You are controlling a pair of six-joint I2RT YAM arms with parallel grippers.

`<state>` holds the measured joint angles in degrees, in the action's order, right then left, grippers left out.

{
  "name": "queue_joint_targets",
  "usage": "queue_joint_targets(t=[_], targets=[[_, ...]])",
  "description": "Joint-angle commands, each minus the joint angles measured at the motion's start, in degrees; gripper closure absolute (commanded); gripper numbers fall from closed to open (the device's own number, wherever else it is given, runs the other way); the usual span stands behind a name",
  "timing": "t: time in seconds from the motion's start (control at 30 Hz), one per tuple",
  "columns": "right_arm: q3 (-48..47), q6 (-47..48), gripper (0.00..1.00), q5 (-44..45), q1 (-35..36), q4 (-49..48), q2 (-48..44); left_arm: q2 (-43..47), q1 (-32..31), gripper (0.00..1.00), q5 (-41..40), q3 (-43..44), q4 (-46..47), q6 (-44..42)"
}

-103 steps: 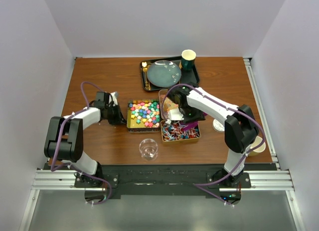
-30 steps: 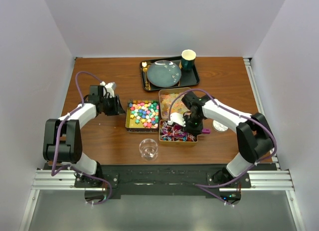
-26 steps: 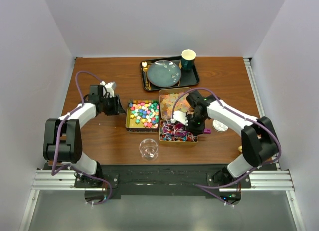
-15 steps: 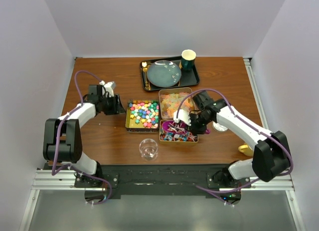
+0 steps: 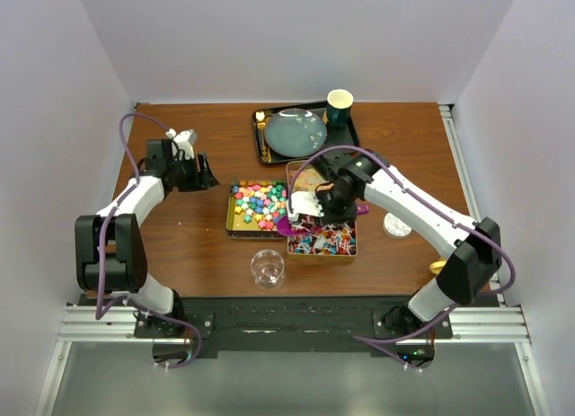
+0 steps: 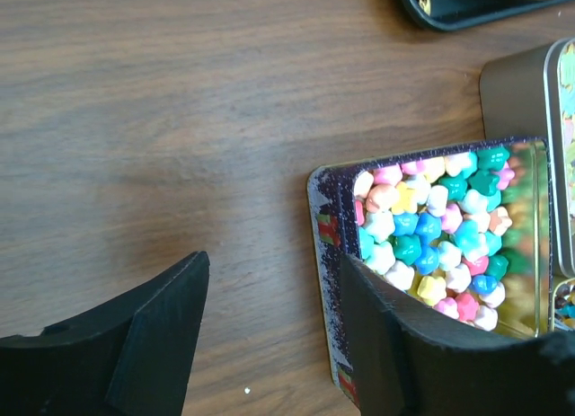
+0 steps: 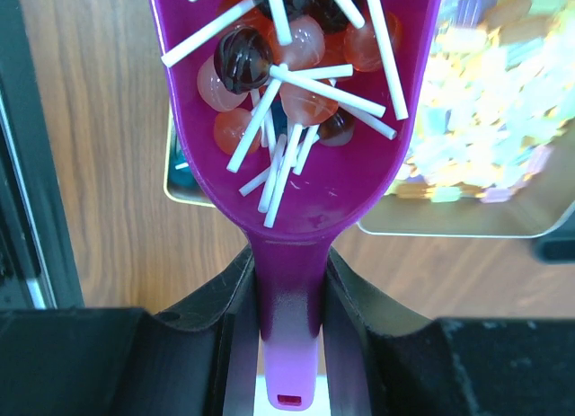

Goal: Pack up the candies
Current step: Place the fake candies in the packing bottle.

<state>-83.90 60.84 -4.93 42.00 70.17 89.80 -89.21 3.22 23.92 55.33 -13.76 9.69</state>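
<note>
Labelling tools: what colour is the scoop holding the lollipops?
The scoop is bright purple, clearest in the right wrist view.

No lettering, label or number is legible on the table; gold marks on the black tray are too small to read.

Beyond frame: scoop tip, topmost candies.

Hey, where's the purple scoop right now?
Top view, just right of centre: the purple scoop, loaded with lollipops, is held by the right gripper over the spot where the colourful candy tin meets the lollipop tin.
</note>
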Motion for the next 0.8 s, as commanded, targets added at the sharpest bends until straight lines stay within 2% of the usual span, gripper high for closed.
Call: queue_joint_targets(t=[0.0,0.13,0.27,0.47,0.77], targets=[[-8.02,-1.77,1.0,5.71,5.45,9.45,3.44,1.93,1.34,0.34,-1.77,3.47,-1.09,-0.65],[-12.95,-3.97,1.0,9.67,10.89,11.74,6.78,3.34,2.4,0.33,-1.42,3.64,-1.18,1.03],[-13.22,-4.67,1.0,14.76,14.77,14.11,8.37,3.51,3.28,0.33,-0.28,4.78,-1.62,1.82],[-9.8,-5.12,1.0,17.75,15.92,14.29,8.46,4.57,5.39,0.33,2.44,5.14,-1.62,3.58],[-11.38,-5.03,1.0,27.25,19.79,18.85,9.43,6.42,5.57,0.33,2.97,3.64,-0.48,4.72]])
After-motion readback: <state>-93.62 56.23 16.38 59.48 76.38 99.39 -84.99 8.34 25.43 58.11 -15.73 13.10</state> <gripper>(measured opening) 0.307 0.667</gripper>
